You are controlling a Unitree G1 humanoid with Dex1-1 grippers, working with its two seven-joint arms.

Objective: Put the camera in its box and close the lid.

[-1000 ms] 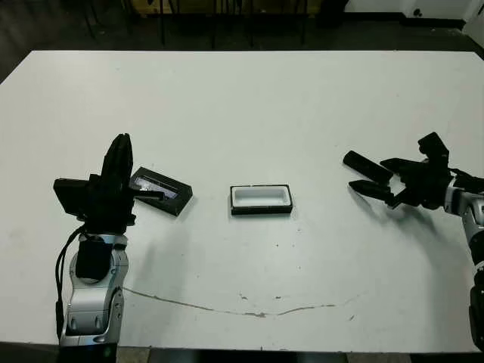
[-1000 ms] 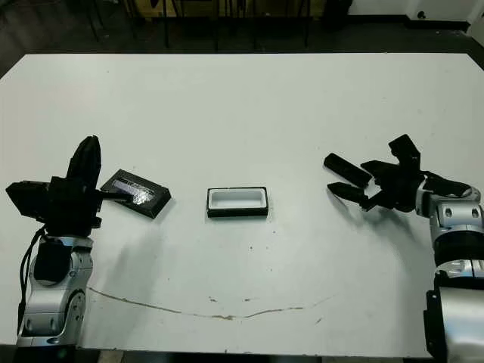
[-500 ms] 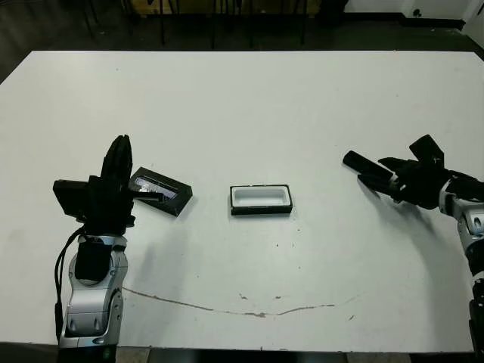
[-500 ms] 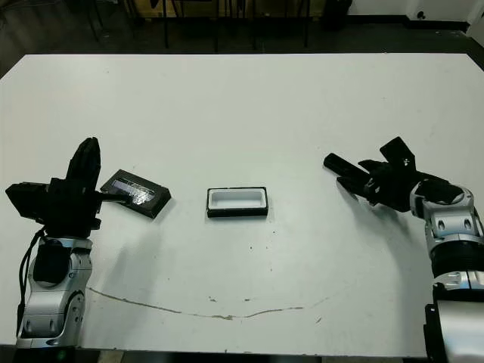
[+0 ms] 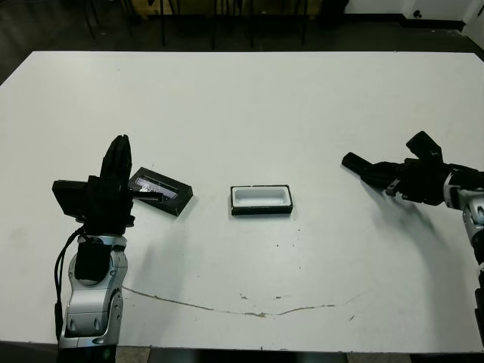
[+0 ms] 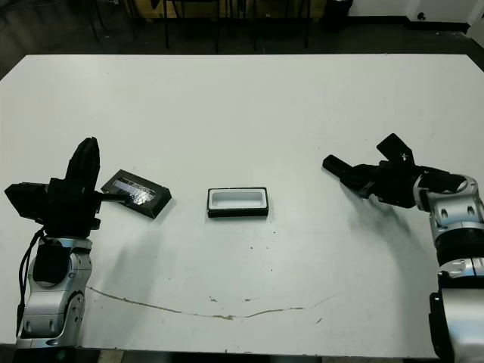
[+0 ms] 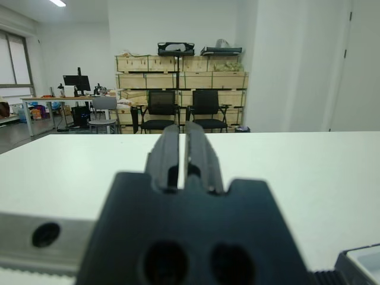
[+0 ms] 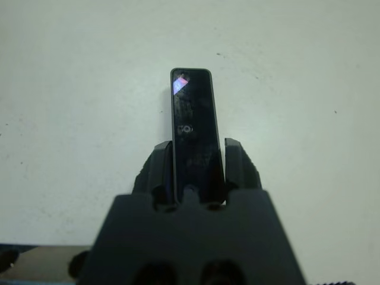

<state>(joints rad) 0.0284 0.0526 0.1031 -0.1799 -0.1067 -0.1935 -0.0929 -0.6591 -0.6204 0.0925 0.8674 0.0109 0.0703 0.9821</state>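
The camera (image 5: 357, 163) is a slim black bar lying on the white table at the right. My right gripper (image 5: 387, 175) is shut on the camera's near end. The right wrist view shows the camera (image 8: 193, 127) held between the two fingers (image 8: 159, 163), its far end sticking out over the table. The box (image 5: 261, 210) stands open at the table's middle, black walls and white lining, with nothing in it. The glossy black lid (image 5: 160, 191) lies flat to the left of the box. My left gripper (image 5: 119, 151) points forward above the table, just left of the lid, shut and holding nothing.
A thin dark crack line (image 5: 242, 310) runs across the table near its front edge. Chairs (image 7: 178, 107) and wooden shelves stand beyond the table's far edge. Bare white table lies between the box and the camera.
My right gripper, open beside the camera a second ago, has slid its fingers around the camera and closed on it. The left arm, lid and box have not moved.
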